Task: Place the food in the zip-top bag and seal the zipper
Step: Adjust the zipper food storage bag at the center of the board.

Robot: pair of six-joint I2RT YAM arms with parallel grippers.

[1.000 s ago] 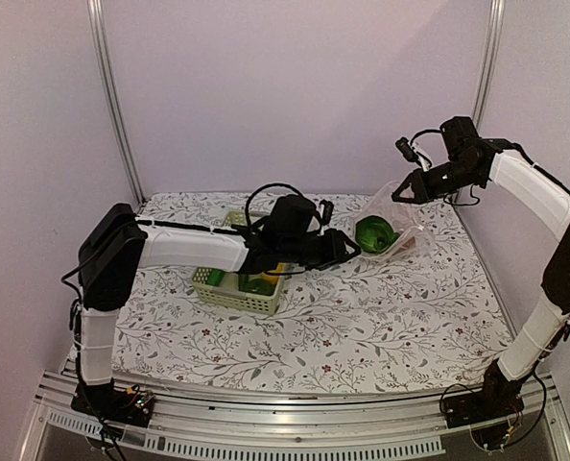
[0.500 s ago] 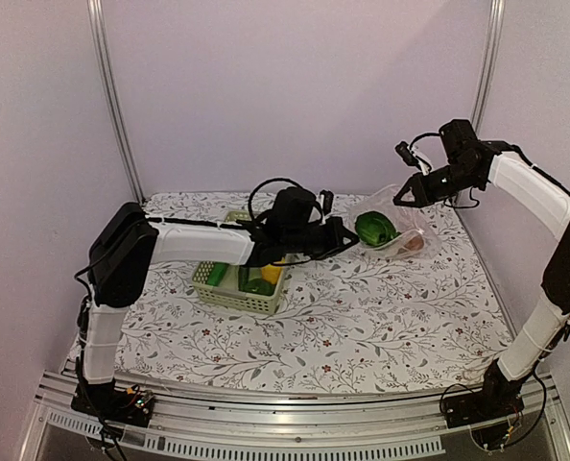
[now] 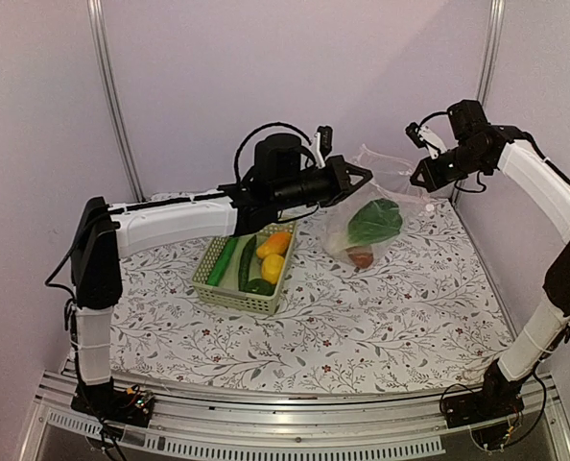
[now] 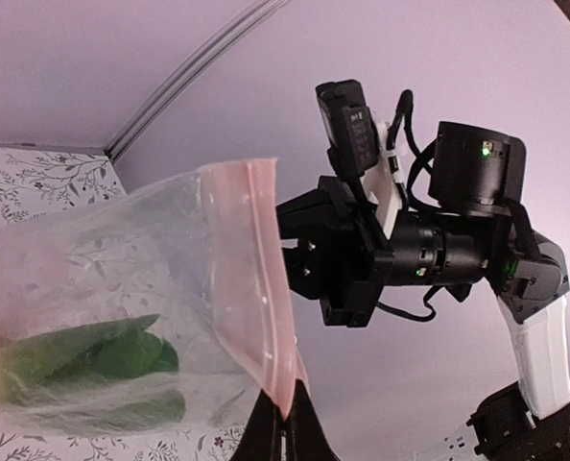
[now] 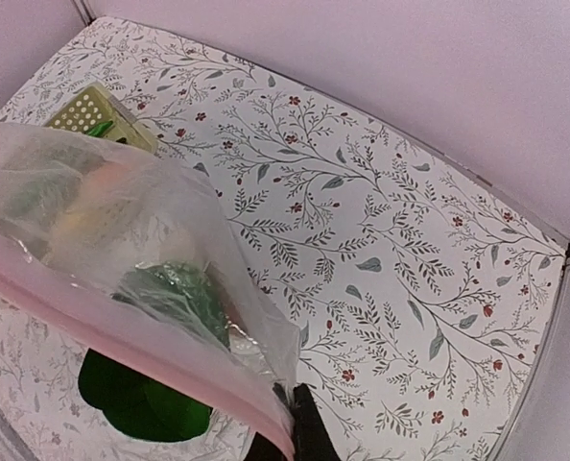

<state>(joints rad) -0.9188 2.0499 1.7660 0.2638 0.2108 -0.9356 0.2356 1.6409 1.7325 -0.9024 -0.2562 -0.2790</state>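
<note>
The clear zip-top bag [image 3: 367, 226] hangs in the air between my two grippers, stretched by its pinkish zipper [image 4: 256, 288]. My left gripper [image 3: 362, 176] is shut on the zipper's left end [image 4: 285, 408]. My right gripper [image 3: 417, 181] is shut on the right end [image 5: 287, 434]. Inside the bag lie the leafy green bok choy [image 3: 374, 221] and a brown mushroom-like piece [image 3: 361, 256]. The bok choy also shows in the right wrist view [image 5: 141, 408]. A yellow pepper [image 3: 273, 268], an orange pepper [image 3: 274, 242] and green cucumbers [image 3: 246, 262] lie in the basket.
The pale green lattice basket [image 3: 225, 295] stands on the floral tablecloth left of the bag. Metal frame posts [image 3: 109, 96] rise at the back corners. The right arm's body [image 4: 458, 240] faces the left wrist camera.
Both grippers have risen and lifted the bag off the table by its zipper ends. The left arm swung up and back, uncovering the basket. The bag now hangs with the food at its bottom.
</note>
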